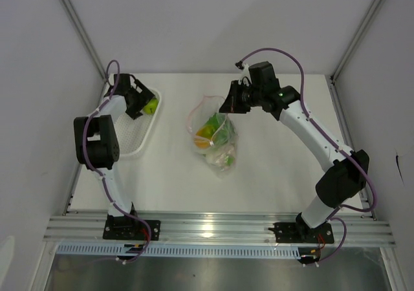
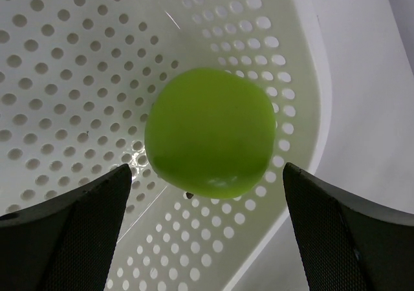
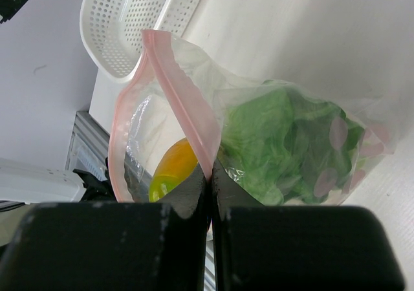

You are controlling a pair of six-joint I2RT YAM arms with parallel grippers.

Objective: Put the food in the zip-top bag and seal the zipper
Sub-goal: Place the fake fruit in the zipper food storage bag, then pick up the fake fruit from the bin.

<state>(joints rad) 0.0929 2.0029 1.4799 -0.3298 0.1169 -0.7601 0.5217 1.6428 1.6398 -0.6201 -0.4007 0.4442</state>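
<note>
Left gripper [image 1: 142, 103] is down in the white mesh basket [image 1: 132, 142], with its fingers [image 2: 71, 233] spread wide on either side of the green apple [image 2: 210, 132]. We see no contact with it. The apple sits on the basket floor, close to a curved corner wall. Right gripper [image 3: 208, 182] has its fingers pressed together, clamped on the zipper [image 3: 184, 103] of the zip-top bag [image 1: 197, 116]. It grips only one lip. The other lip bows away, so the mouth gapes open and the zipper is unsealed. The bag lies mid-table, right of the basket and apart from it. Inside we see the orange fruit [image 3: 176, 161], the cabbage [image 3: 278, 139] and a pale whitish-green piece [image 1: 223, 158] at the bag's near end. There's also a yellow-green patch on the orange fruit itself.
</note>
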